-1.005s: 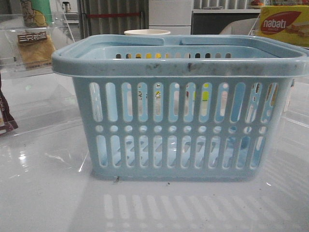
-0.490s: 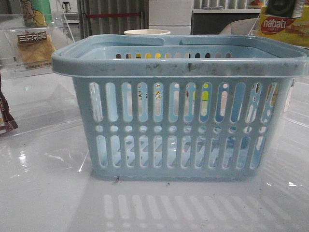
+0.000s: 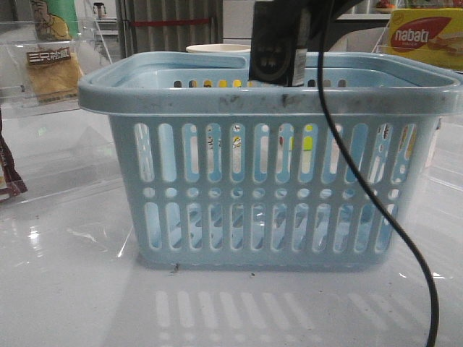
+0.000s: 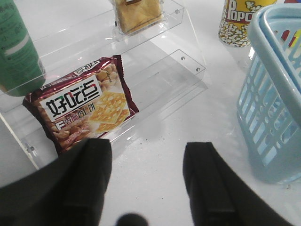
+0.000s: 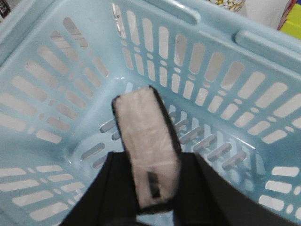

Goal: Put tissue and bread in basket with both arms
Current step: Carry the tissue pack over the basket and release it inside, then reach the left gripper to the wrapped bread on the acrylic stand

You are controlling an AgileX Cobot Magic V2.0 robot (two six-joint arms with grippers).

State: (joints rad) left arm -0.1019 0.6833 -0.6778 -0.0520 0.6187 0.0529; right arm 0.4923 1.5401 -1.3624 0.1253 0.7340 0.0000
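The tissue [image 5: 148, 150], a flat white pack with dark edges, is clamped between the fingers of the right gripper [image 5: 150, 197] above the slotted floor of the basket [image 5: 42, 94]; this is shown in the right wrist view and the front view. In the front view the pack is in sight at the basket's rim. The bread [image 4: 137, 13], wrapped in clear plastic, is cut off beyond the left gripper [image 4: 146, 181], whose jaws are spread and empty.
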